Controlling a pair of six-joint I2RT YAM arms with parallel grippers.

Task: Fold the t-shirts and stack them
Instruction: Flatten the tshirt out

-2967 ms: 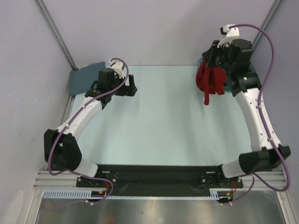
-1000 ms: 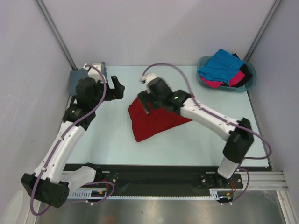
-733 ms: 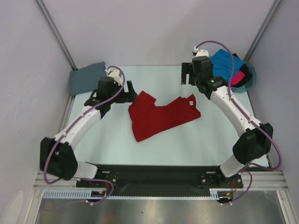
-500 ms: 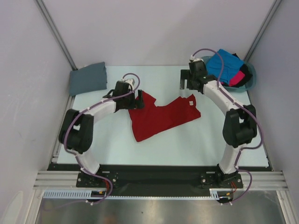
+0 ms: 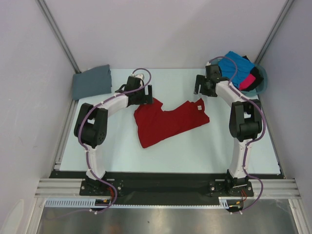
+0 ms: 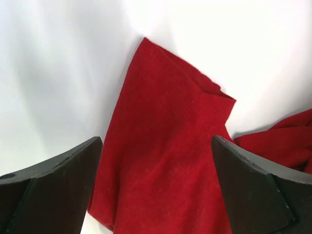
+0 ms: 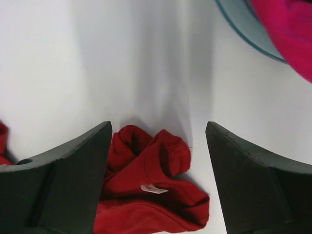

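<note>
Because the deep red cloth t-shirt (image 5: 168,122) lies rumpled and unfolded at the middle of the pale tabletop (image 5: 117,146), the overhead view has both arms reaching toward its far edge. The left gripper (image 5: 145,95) hangs over the shirt's far left corner and the right gripper (image 5: 199,86) just beyond its far right corner, likely so each can take one end and spread it flat. A folded slate grey t-shirt (image 5: 91,82) rests at the tabletop's far left corner, probably to start the stack. A bright blue shirt (image 5: 233,66), a hot pink shirt (image 5: 248,80) and a black shirt (image 5: 255,73) wait in the teal plastic basket (image 5: 264,78) at the far right corner.

From the left wrist, the black fingers (image 6: 53,185) stand wide apart over red cloth, pinching nothing.

From the right wrist, the right fingers (image 7: 63,180) likewise gape above a bunched edge bearing a white tag (image 7: 148,188), holding nothing.
</note>
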